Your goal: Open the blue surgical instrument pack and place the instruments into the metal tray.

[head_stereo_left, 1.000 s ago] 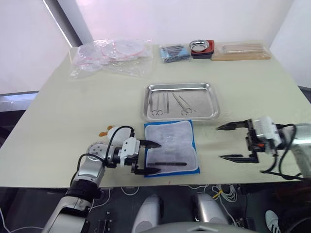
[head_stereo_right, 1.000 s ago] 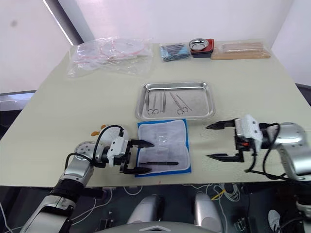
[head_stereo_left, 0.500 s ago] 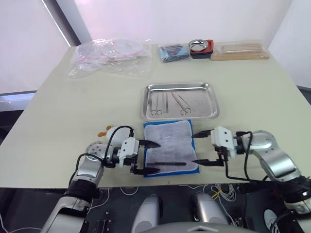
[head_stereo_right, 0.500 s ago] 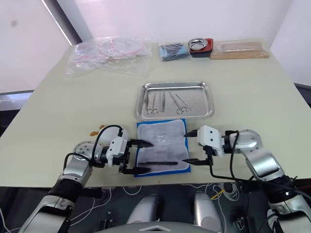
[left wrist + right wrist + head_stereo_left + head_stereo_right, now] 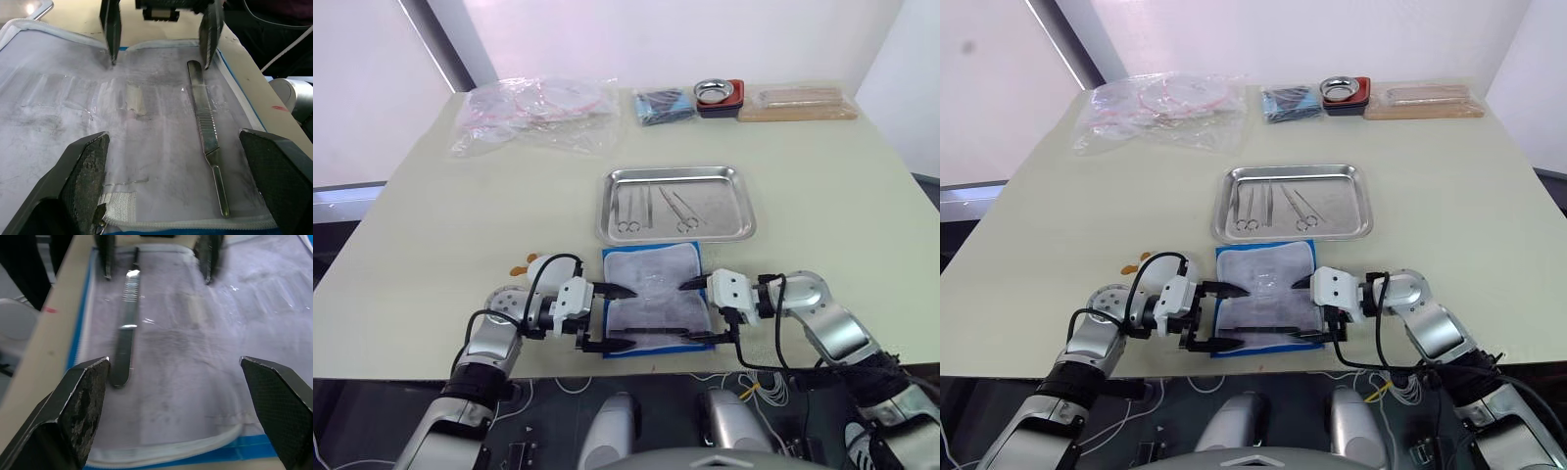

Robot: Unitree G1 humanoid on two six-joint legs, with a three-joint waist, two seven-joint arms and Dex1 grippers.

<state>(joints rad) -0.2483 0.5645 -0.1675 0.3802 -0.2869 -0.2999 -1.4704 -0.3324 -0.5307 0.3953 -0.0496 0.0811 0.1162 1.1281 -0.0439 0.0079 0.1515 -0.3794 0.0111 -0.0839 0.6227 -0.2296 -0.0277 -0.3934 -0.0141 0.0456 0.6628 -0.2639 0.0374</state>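
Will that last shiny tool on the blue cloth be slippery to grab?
Probably. The instrument looks smooth, thin and flat against the pack's lining, so fingers may slide off. It looks stiff metal, unlikely to bend, and flat enough not to roll.

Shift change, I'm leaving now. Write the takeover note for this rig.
Left claw: open, at the left edge of the opened blue surgical instrument pack.
Right claw: open, at the pack's right edge, facing the left one.
Done: pack lies flat and open; several instruments lie in the metal tray.
Left: one straight instrument on the lining near the table's front edge, ungrasped. Move it into the tray.
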